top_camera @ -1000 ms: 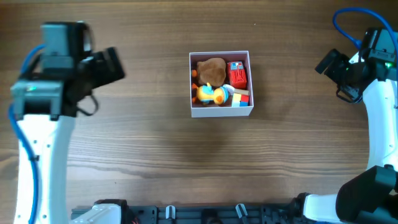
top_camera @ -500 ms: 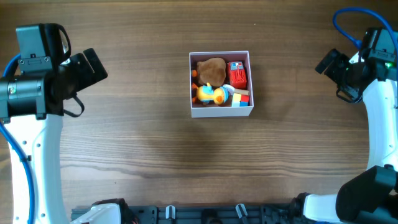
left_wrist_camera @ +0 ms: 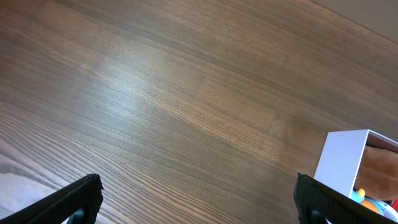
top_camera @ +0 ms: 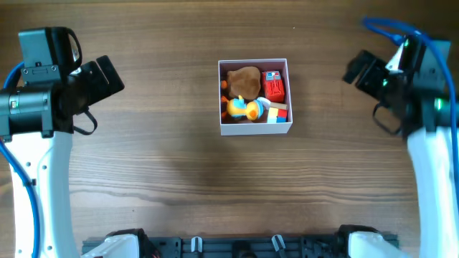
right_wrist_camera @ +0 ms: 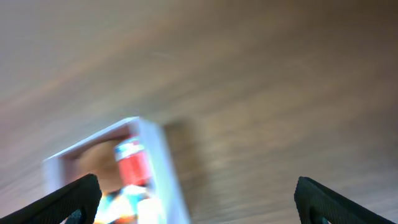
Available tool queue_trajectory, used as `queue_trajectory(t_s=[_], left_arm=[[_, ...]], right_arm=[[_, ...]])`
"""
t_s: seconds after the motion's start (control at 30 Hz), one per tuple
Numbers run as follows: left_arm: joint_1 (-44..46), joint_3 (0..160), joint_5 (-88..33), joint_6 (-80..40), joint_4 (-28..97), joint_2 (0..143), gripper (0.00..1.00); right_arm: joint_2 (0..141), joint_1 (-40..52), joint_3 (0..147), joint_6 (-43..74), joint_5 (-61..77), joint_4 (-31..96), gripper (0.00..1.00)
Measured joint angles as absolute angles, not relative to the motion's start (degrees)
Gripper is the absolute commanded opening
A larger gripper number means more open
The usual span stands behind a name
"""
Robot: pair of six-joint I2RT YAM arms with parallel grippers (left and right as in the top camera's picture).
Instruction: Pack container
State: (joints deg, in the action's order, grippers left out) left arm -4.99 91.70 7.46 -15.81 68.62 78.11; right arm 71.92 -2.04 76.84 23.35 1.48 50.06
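Note:
The container [top_camera: 255, 127], a white-walled square box, stands at the table's middle, a little toward the far side. It holds a brown plush toy [top_camera: 245, 81], a red block [top_camera: 274, 89], an orange and blue duck toy [top_camera: 244, 108] and small blocks. My left gripper [top_camera: 115, 76] is open and empty, well left of the container; one corner of the container [left_wrist_camera: 348, 165] shows at the right edge of the left wrist view. My right gripper [top_camera: 355, 72] is open and empty, well right of it. The right wrist view is blurred and shows the container [right_wrist_camera: 158, 162] at lower left.
Bare wooden tabletop [top_camera: 215, 186] lies all round the container. The arm bases and a black rail [top_camera: 237, 245] sit along the near edge.
The left arm swung left and then stopped. The right arm has just shifted left toward the container, blurring its wrist view. The container and toys have not moved.

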Motion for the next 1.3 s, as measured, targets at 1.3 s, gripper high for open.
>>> queue_trajectory(t_s=[1.3], left_arm=[[-4.99,91.7,7.46,-15.81,68.62,78.11,1.0]], right_arm=[[3.2,1.41,10.87,9.72,-2.76,27.81,1.0]])
